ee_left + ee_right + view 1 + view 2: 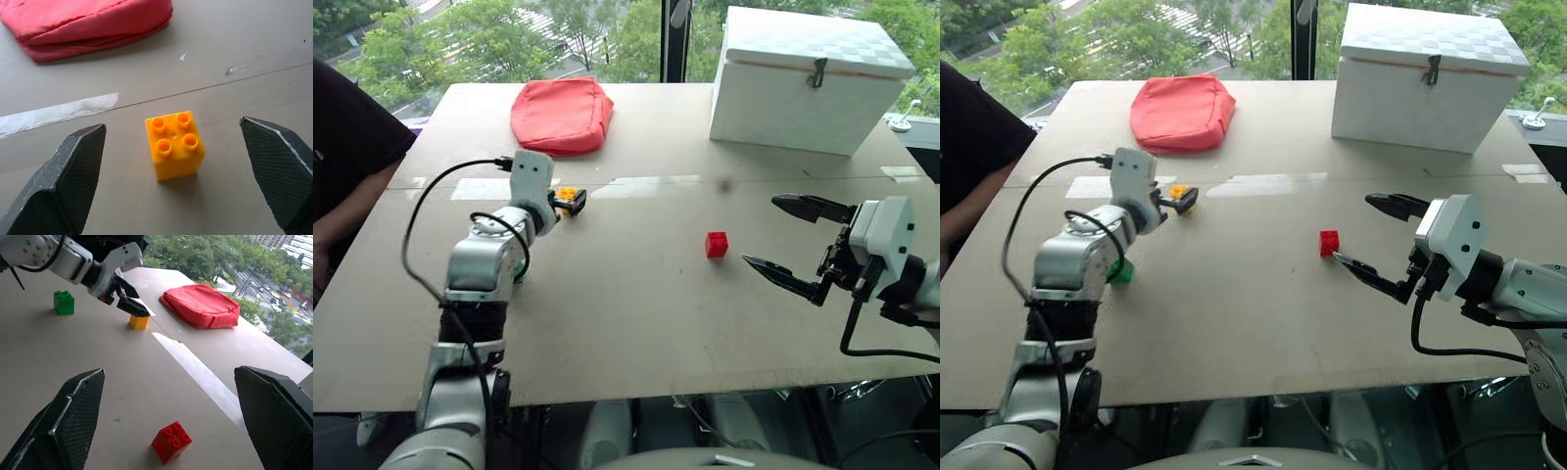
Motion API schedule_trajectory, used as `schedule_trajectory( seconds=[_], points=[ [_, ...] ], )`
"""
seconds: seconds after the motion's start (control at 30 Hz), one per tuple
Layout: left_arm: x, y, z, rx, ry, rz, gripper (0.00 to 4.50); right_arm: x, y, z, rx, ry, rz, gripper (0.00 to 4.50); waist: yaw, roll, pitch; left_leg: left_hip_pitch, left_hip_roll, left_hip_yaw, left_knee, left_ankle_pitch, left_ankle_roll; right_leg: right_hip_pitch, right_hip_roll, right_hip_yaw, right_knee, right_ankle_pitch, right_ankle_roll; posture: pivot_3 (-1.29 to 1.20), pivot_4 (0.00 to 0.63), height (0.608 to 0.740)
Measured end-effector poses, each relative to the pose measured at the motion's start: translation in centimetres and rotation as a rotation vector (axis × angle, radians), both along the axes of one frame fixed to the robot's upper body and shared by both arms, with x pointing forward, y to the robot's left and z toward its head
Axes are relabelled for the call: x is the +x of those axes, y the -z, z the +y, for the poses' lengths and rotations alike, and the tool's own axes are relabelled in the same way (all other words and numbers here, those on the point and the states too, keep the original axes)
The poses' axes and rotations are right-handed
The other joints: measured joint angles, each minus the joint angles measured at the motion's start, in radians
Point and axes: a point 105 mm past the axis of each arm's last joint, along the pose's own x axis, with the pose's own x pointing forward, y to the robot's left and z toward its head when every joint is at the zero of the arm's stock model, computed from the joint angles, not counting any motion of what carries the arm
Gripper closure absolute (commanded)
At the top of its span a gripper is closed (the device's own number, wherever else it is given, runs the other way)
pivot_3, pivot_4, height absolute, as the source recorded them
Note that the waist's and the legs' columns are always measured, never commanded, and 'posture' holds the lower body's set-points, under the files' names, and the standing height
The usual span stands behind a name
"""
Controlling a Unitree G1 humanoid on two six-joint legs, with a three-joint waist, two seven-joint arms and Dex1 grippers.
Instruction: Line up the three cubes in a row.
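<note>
The yellow cube (174, 144) stands studs up on the table, between the spread fingers of my open left gripper (573, 203), which touch nothing. The green cube (1120, 271) sits beside my left forearm, nearer the table's front edge, partly hidden by the arm. The red cube (716, 244) rests alone near the middle of the table. My right gripper (759, 231) hovers open just to the right of the red cube, its fingers pointing left towards it with nothing between them. In the right wrist view the red cube (171, 442) lies below and between the fingers.
A red cloth bag (561, 113) lies at the back left of the table and a large white latched box (808, 78) stands at the back right. A person in a dark sleeve (342, 166) sits at the table's left edge. A pale tape strip (480, 188) crosses the board.
</note>
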Motion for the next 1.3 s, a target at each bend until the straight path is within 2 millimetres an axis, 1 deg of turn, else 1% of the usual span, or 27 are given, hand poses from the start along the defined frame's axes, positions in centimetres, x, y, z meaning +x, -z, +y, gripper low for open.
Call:
schedule_trajectory(
  seconds=[0.03,0.07,0.1,0.13,0.17,0.23,0.3,0.33,0.43,0.47,0.53,0.57,0.63,0.67,0.77,0.9,0.97,1.0,1.03,1.1,1.13,1.17,1.2,1.23,1.27,1.3],
  points=[
    [-1.6,-0.3,0.7,0.001,-0.036,0.023,0.00,0.0,0.0,0.1,0.006,-0.015,0.010,0.14,0.001,0.000,0.000,0.000,0.000,0.000,0.000,0.000,0.000,0.000,0.000,0.000,0.000,0.000,0.000,0.00,0.150,0.740],
    [-2.7,-0.4,1.1,-0.001,-0.061,0.042,0.00,-0.1,0.0,0.2,0.007,-0.032,0.014,0.14,0.002,0.000,0.000,0.000,0.000,-0.001,0.000,0.000,0.000,0.000,0.000,0.000,0.000,-0.001,0.001,0.00,0.150,0.740],
    [-3.3,-0.4,1.2,0.002,-0.073,0.056,0.00,-0.2,0.1,0.3,0.005,-0.044,0.018,0.14,0.004,-0.001,0.000,0.001,0.000,-0.001,0.000,0.000,0.000,0.001,-0.001,0.000,0.000,-0.001,0.002,0.00,0.150,0.740],
    [-4.4,-0.3,1.6,-0.003,-0.101,0.083,0.00,-0.3,0.1,0.5,0.008,-0.076,0.024,0.14,0.006,-0.001,0.000,0.001,-0.001,-0.002,0.001,0.000,0.000,0.002,-0.001,-0.001,0.000,-0.003,0.001,0.00,0.150,0.740],
    [-5.5,-0.1,2.0,-0.013,-0.132,0.115,0.00,-0.6,0.1,0.6,0.006,-0.109,0.033,0.14,0.007,-0.001,0.000,0.002,-0.001,-0.002,0.002,0.000,0.000,0.003,-0.001,-0.001,0.000,-0.004,0.000,0.00,0.150,0.740],
    [-6.9,0.6,2.3,-0.042,-0.181,0.170,0.00,-0.8,0.3,0.8,-0.002,-0.157,0.051,0.14,0.013,-0.002,0.000,0.004,-0.001,-0.003,0.004,0.000,0.000,0.006,-0.001,-0.002,0.000,-0.005,0.000,0.00,0.150,0.740],
    [-7.7,1.4,2.3,-0.063,-0.209,0.210,0.00,-1.0,0.5,1.0,-0.011,-0.194,0.061,0.14,0.015,-0.002,0.000,0.007,-0.002,-0.003,0.004,0.000,0.000,0.010,-0.001,-0.002,0.000,-0.005,0.000,0.00,0.150,0.740],
    [-8.2,2.2,2.1,-0.073,-0.224,0.239,0.00,-1.1,0.7,1.1,-0.017,-0.211,0.066,0.14,0.016,-0.003,0.000,0.009,-0.002,-0.003,0.004,0.000,0.000,0.012,-0.002,-0.002,0.000,-0.005,0.000,0.00,0.150,0.740],
    [-8.7,3.6,1.8,-0.096,-0.249,0.283,0.00,-1.0,0.9,1.0,-0.021,-0.226,0.073,0.14,0.019,-0.004,0.001,0.014,-0.001,-0.003,0.002,0.000,0.000,0.015,-0.002,-0.001,0.000,-0.005,0.000,0.00,0.150,0.740],
    [-8.7,3.8,1.7,-0.096,-0.252,0.286,0.00,-1.0,1.0,1.0,-0.022,-0.232,0.076,0.14,0.021,-0.004,0.001,0.014,-0.001,-0.003,0.002,0.000,0.000,0.015,-0.001,-0.001,0.000,-0.005,0.000,0.00,0.150,0.740],
    [-8.7,4.0,1.9,-0.097,-0.262,0.287,0.52,-1.0,1.1,1.1,-0.023,-0.239,0.078,0.00,0.023,-0.004,0.001,0.015,-0.001,-0.002,0.000,0.000,0.000,0.015,-0.002,-0.001,0.000,-0.005,-0.001,0.00,0.150,0.740],
    [-8.7,4.2,2.1,-0.099,-0.270,0.288,0.65,-1.0,1.1,1.0,-0.025,-0.240,0.078,0.00,0.024,-0.004,0.001,0.015,-0.001,-0.002,0.000,0.000,0.000,0.015,-0.002,-0.001,0.000,-0.005,-0.001,0.00,0.150,0.740],
    [-8.8,5.0,2.4,-0.105,-0.285,0.302,1.57,-1.0,1.1,1.0,-0.034,-0.241,0.077,0.00,0.023,-0.004,0.001,0.015,-0.001,-0.002,-0.001,0.000,0.000,0.015,-0.002,-0.001,0.000,-0.004,-0.002,0.00,0.150,0.740],
    [-8.8,5.4,2.6,-0.104,-0.294,0.305,2.14,-1.0,1.0,0.9,-0.037,-0.240,0.076,0.00,0.025,-0.004,0.001,0.015,-0.001,-0.002,-0.001,0.000,0.000,0.015,-0.002,-0.001,-0.001,-0.004,-0.003,0.00,0.150,0.740],
    [-8.5,5.4,3.0,-0.095,-0.303,0.275,3.26,-1.0,1.1,0.9,-0.039,-0.236,0.079,0.00,0.026,-0.004,0.001,0.015,-0.001,-0.002,-0.001,0.000,0.000,0.015,-0.003,-0.001,-0.001,-0.004,-0.003,0.00,0.150,0.740],
    [-8.0,4.9,3.7,-0.046,-0.282,0.220,3.24,-1.1,1.3,0.8,-0.033,-0.225,0.089,0.00,0.027,-0.005,0.001,0.015,-0.001,-0.001,-0.001,0.000,0.000,0.015,-0.004,-0.001,-0.001,-0.004,-0.003,0.00,0.150,0.740],
    [-7.5,4.4,3.2,-0.024,-0.162,0.171,3.24,-1.3,1.2,1.0,-0.027,-0.222,0.091,0.00,0.027,-0.005,0.001,0.014,0.000,-0.001,-0.001,-0.001,0.000,0.014,-0.005,-0.001,-0.001,-0.004,-0.003,0.00,0.150,0.740],
    [-7.3,3.7,2.0,-0.022,-0.009,0.129,3.24,-1.3,1.3,1.0,-0.022,-0.213,0.095,0.00,0.026,-0.005,0.001,0.014,0.000,-0.001,-0.001,-0.001,-0.001,0.013,-0.009,-0.001,-0.001,-0.004,-0.005,0.00,0.150,0.740],
    [-7.3,3.4,1.2,-0.029,0.074,0.115,3.24,-1.3,1.4,1.0,-0.019,-0.205,0.100,0.00,0.027,-0.005,0.001,0.013,0.000,-0.001,-0.001,-0.002,-0.003,0.012,-0.010,-0.002,-0.001,-0.004,-0.006,0.00,0.150,0.740],
    [-7.9,2.3,-2.4,-0.040,0.461,0.108,3.24,-1.1,1.4,0.8,0.004,-0.164,0.119,0.00,0.030,-0.004,0.001,0.012,0.000,-0.001,-0.001,-0.003,-0.004,0.009,-0.011,-0.003,-0.001,-0.004,-0.006,0.00,0.150,0.740],
    [-8.3,2.0,-3.2,-0.040,0.562,0.111,3.24,-1.0,1.3,0.7,0.012,-0.152,0.117,0.00,0.029,-0.004,0.002,0.011,0.000,-0.001,-0.001,-0.003,-0.005,0.009,-0.012,-0.003,-0.001,-0.004,-0.006,0.00,0.150,0.740],
    [-8.4,1.9,-3.7,-0.037,0.620,0.117,3.24,-1.0,1.2,0.7,0.017,-0.141,0.115,0.00,0.029,-0.003,0.002,0.011,-0.001,-0.001,-0.001,-0.003,-0.005,0.009,-0.012,-0.003,-0.001,-0.004,-0.006,0.00,0.150,0.740],
    [-8.7,1.5,-4.6,-0.036,0.737,0.119,3.24,-0.9,1.1,0.6,0.027,-0.126,0.112,0.00,0.028,-0.003,0.002,0.010,-0.001,0.000,-0.001,-0.003,-0.004,0.008,-0.012,-0.003,-0.002,-0.005,-0.005,0.00,0.150,0.740],
    [-8.1,1.3,-5.5,-0.039,0.838,0.133,3.24,-1.1,1.3,0.2,0.028,-0.102,0.117,0.00,0.028,-0.003,0.002,0.010,-0.001,0.000,-0.001,-0.003,-0.004,0.008,-0.011,-0.004,-0.002,-0.005,-0.005,0.00,0.150,0.740],
    [-7.6,1.2,-5.8,-0.034,0.881,0.137,3.24,-1.1,1.4,0.2,0.027,-0.098,0.124,0.00,0.035,-0.003,0.002,0.007,-0.002,-0.003,0.000,-0.001,0.000,0.008,-0.007,-0.008,-0.002,-0.006,-0.004,0.00,0.150,0.740],
    [-5.4,0.6,-7.4,-0.003,1.009,0.138,3.24,-1.9,2.4,-0.3,-0.001,-0.067,0.151,0.00,0.056,-0.001,0.001,0.001,-0.003,-0.003,0.002,0.000,0.000,0.006,-0.006,-0.012,-0.002,-0.005,-0.004,0.00,0.150,0.740]
  ],
)
